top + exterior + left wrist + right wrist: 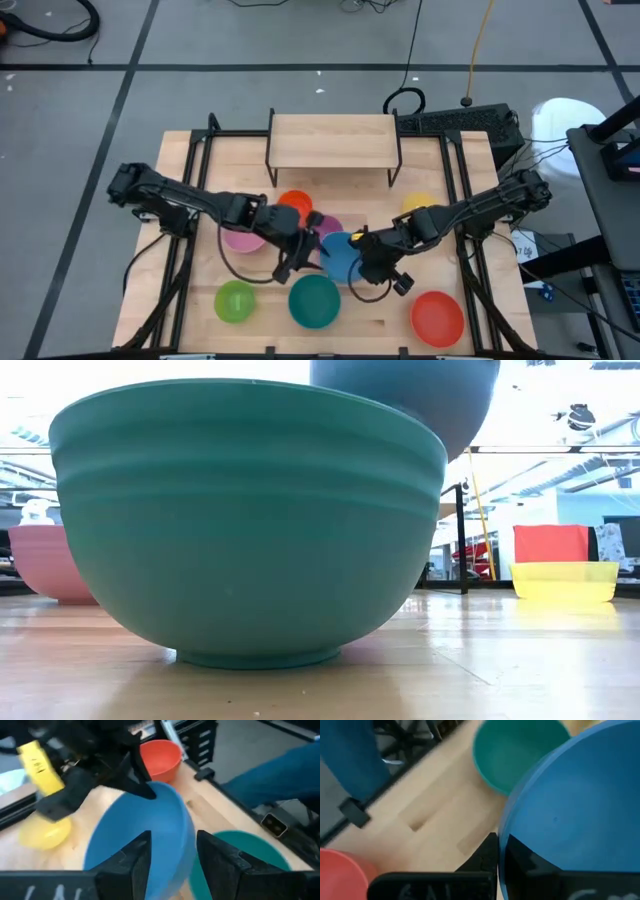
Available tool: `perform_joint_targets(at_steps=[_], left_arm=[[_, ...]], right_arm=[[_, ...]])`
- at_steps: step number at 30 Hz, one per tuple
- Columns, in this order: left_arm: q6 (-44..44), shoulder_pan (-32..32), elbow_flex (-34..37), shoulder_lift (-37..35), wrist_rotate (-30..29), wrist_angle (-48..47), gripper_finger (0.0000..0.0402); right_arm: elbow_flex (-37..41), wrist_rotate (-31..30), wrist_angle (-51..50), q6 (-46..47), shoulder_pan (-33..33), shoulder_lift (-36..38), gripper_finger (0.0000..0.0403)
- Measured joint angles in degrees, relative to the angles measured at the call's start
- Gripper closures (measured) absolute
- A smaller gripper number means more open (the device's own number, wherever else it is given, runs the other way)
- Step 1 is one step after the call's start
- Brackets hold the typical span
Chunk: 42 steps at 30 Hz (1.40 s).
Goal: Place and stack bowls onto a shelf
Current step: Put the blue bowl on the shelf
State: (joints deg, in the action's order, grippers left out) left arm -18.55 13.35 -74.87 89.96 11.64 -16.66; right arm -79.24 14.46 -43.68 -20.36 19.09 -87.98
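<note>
The blue bowl hangs tilted over mid-table, seen in the low view above and behind the teal bowl. My right gripper is shut on its rim. My left gripper is open, with one finger on each side of the opposite rim. The shelf stands at the far edge with nothing on it. On the tabletop rest the orange, pink, purple, yellow, green, teal and red bowls. My right gripper pinches the blue bowl's rim, one finger outside the wall and the other inside. It comes slanting down from the table's right. The bowl is lifted clear of the table and tilted. My left gripper's fingers straddle the bowl's near rim; I cannot tell whether they touch it.
Black rails run along both sides of the table under the arms. The teal bowl sits just below the lifted blue bowl, toward the near edge. A dark keyboard lies to the right of the shelf.
</note>
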Motion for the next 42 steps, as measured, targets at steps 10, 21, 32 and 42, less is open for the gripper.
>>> perform_joint_targets(at_steps=[10,21,32,42], left_arm=[[-3.20,-0.03,-0.46,3.66,5.62,-0.84,0.0150],[-8.88,-0.96,-0.41,5.08,10.39,-1.71,0.0257],[-15.08,-1.02,-0.15,5.10,11.06,-3.46,0.0387],[-15.81,-1.88,-0.42,4.84,8.16,-2.11,0.0394]], right_arm=[[0.00,2.36,2.26,-5.57,0.02,-0.01,0.0403],[0.00,2.30,1.96,-8.84,-0.28,0.04,0.0403],[-0.11,1.33,4.32,-8.93,-0.44,0.21,0.0368],[-0.02,1.84,8.48,3.37,-0.36,-0.03,0.0268]])
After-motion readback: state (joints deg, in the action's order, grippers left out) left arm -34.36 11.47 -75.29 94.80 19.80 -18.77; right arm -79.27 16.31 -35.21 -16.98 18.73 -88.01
